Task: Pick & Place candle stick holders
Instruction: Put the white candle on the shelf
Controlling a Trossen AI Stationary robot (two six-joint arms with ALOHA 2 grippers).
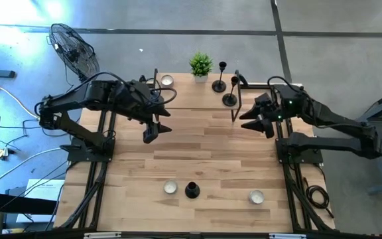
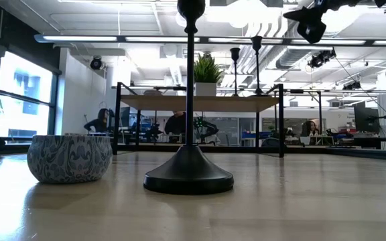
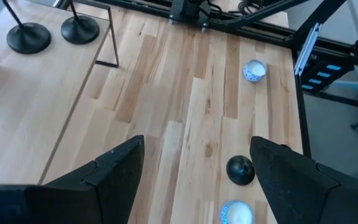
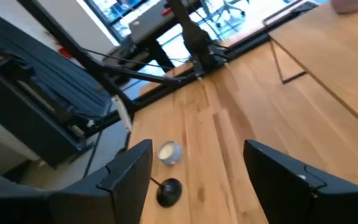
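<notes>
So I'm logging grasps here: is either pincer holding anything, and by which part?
Nothing is held. The left pincer and right pincer both hang open and empty above the table.

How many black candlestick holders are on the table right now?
3. Two stand together on the raised shelf at the far edge, beside the potted plant: one and another. The third stands alone near the front edge, between two small bowls.
</notes>
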